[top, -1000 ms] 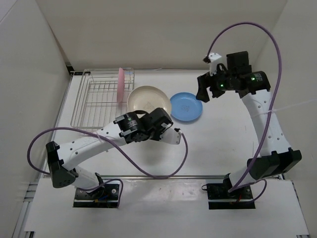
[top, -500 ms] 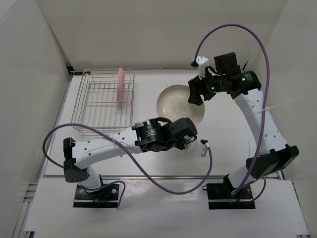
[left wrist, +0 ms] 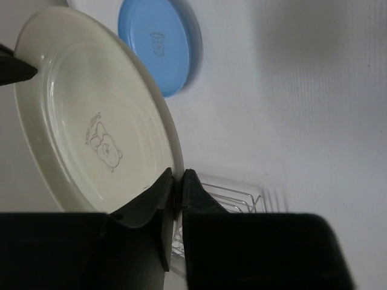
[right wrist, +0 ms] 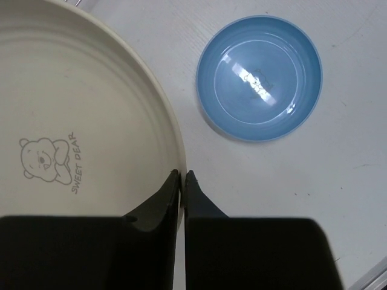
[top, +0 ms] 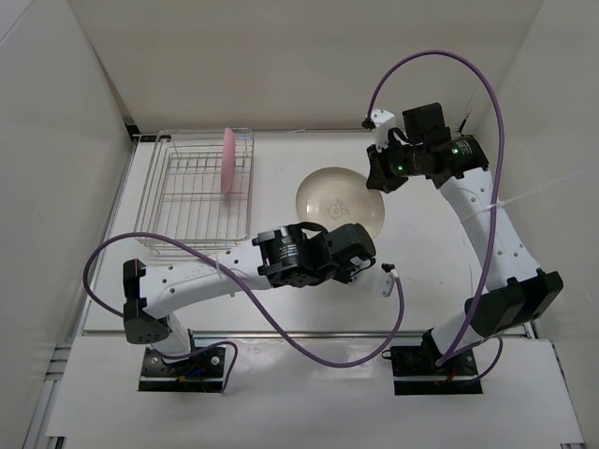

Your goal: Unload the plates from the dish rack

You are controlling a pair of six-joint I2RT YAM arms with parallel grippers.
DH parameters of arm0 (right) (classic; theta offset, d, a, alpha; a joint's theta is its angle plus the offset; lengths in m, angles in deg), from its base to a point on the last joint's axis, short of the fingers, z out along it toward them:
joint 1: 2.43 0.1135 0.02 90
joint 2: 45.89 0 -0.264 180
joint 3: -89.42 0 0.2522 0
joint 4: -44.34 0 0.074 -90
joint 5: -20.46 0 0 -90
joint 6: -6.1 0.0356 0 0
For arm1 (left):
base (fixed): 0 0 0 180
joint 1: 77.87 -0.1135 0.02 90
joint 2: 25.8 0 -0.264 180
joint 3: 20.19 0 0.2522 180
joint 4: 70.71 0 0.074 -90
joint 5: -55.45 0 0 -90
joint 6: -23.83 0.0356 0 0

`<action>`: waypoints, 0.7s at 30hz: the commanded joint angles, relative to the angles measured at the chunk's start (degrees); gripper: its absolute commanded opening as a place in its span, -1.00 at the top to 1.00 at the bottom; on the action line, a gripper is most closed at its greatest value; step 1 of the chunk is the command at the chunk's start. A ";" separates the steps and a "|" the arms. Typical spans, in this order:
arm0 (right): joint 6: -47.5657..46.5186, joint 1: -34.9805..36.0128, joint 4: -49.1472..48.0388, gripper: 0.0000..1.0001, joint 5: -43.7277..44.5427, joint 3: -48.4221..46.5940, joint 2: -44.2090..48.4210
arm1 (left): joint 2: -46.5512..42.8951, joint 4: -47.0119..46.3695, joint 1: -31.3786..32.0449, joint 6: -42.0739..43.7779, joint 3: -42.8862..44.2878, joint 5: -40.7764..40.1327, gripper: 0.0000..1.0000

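Left tool (left wrist: 175, 192) clamped; right tool (right wrist: 182, 184) clamped; arms reaching inward.

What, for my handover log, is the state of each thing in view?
Left tool, shut on cream plate rim.
Right tool, shut on cream plate rim.
Cream plate, held by both tools.
Blue plate, flat on table.
Pink plate, upright in rack.

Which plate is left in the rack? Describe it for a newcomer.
Find the silver wire dish rack at the far left of the table. At its right side stands the pink plate, on edge. It is the only plate upright; the cream plate and blue plate are outside the rack.
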State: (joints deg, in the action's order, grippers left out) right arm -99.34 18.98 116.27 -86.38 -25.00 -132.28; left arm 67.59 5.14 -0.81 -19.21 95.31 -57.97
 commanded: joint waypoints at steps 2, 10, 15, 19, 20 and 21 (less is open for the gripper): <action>-0.11 0.83 -0.07 1.00 3.56 1.79 1.04 | -1.89 -10.22 -2.95 1.64 0.23 -7.16 0.54; 2.51 -0.22 -1.22 1.00 7.61 0.03 0.00 | -3.11 -14.45 -8.50 1.12 0.31 -8.40 0.21; 3.05 -1.37 -1.22 1.00 6.47 -1.03 -0.01 | -3.65 -14.45 -8.50 0.59 -2.14 -7.87 0.16; 3.58 -2.42 -1.22 1.00 6.47 -1.64 -1.23 | -3.65 -15.06 -9.56 0.59 -4.78 -9.19 -0.05; 3.58 -2.95 -1.22 1.00 6.47 -2.16 -1.24 | -3.65 -15.06 -10.08 0.59 -4.79 -9.19 -0.05; 4.10 -2.95 -1.22 1.00 6.47 -2.69 -2.02 | -3.65 -15.06 -10.87 -0.11 -4.79 -8.40 -0.24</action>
State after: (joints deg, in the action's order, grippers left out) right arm -94.40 16.58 112.23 -77.62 -24.85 -133.39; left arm 67.28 -7.06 -9.42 -19.19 90.50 -62.69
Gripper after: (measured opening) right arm 0.012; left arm 0.600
